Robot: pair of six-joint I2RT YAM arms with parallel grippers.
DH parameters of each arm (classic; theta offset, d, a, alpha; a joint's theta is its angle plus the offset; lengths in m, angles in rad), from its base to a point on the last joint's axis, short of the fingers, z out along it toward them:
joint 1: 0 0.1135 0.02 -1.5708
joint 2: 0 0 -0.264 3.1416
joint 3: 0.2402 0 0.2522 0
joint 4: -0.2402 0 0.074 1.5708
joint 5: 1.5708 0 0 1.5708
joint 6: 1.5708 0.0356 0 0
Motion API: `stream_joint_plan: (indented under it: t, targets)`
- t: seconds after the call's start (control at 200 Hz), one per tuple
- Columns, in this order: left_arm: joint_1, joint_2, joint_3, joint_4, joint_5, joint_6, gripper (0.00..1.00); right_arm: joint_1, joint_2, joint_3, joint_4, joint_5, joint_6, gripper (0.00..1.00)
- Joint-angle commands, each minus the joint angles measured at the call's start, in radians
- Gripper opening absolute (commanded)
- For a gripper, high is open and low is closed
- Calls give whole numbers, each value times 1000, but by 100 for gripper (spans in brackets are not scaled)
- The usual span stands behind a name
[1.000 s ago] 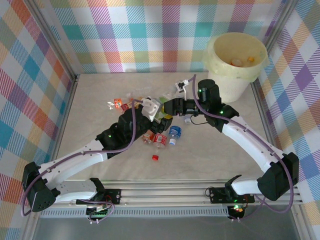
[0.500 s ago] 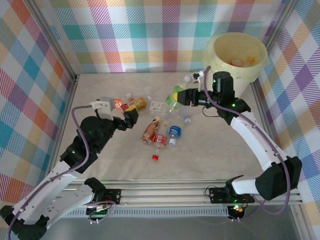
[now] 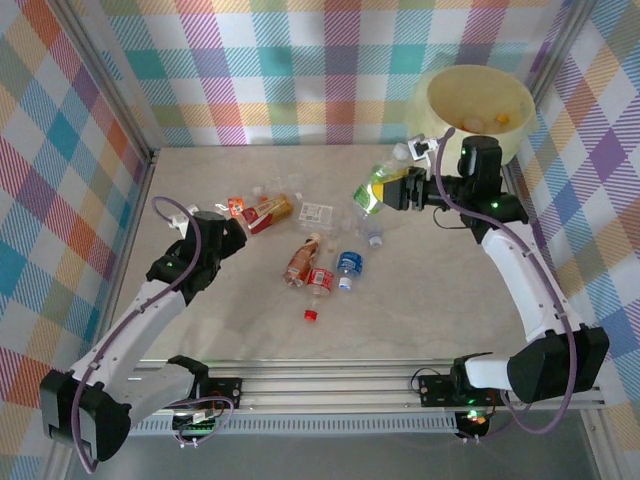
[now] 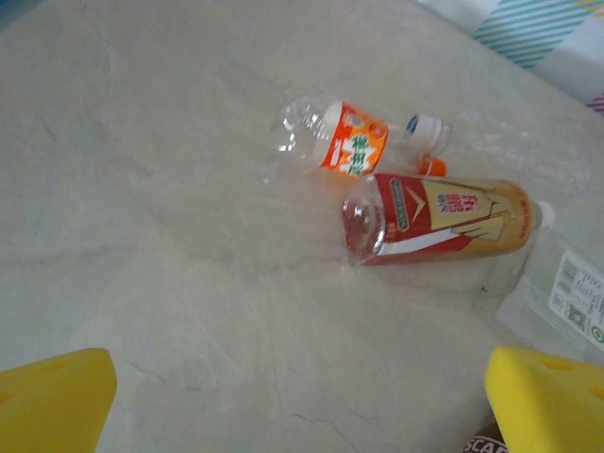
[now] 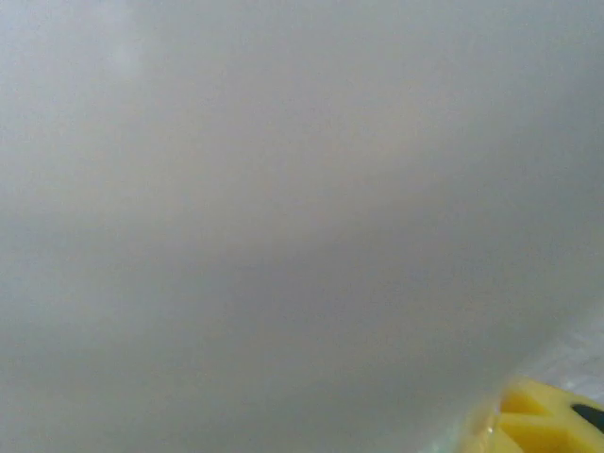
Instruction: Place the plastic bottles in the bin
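My right gripper (image 3: 398,190) is shut on a green-labelled plastic bottle (image 3: 374,188) and holds it in the air just left of the cream-yellow bin (image 3: 445,95). The right wrist view is a pale blur with one yellow fingertip (image 5: 552,420) at the bottom right. My left gripper (image 3: 234,230) is open, low over the table. Its yellow fingers (image 4: 52,396) stand wide apart, with bare table between them. Just beyond lie a red-and-gold bottle (image 4: 444,222) and an orange-labelled bottle (image 4: 344,146).
More bottles lie mid-table: a brown one (image 3: 300,262), a red-labelled one (image 3: 320,282), a blue-labelled one (image 3: 348,264), a clear white-labelled one (image 3: 315,212) and a small clear one (image 3: 372,236). The red-labelled one has a red cap (image 3: 310,315). Bottles (image 3: 500,120) sit inside the bin.
The right arm has lifted the green-labelled bottle off the pile and carried it right, toward the bin. The left arm has pulled back from the pile to the left.
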Motion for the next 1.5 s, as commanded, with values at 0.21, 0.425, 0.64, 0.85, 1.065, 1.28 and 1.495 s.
stream_joint_plan:
  t: [0.21,0.425,0.64,0.85,1.065,1.28,1.495]
  targets:
    - [22,24,-33,-12,34,-75,100,-29,18,172,-74,-63,-256,45]
    - [30,39,-41,0,30,-76,100,-40,81,286,-74,-69,-338,44]
    - [41,70,-39,12,30,-77,100,-55,163,384,5,126,-298,44]
    - [47,87,-48,18,27,-87,100,-107,316,527,87,485,-127,45]
    - [50,71,-64,13,27,-96,100,-182,521,773,-22,716,63,47]
    - [53,24,-102,10,29,-117,100,-258,740,1058,-197,783,228,50]
    - [58,-32,-140,-3,31,-128,100,-294,904,1244,-282,795,319,53]
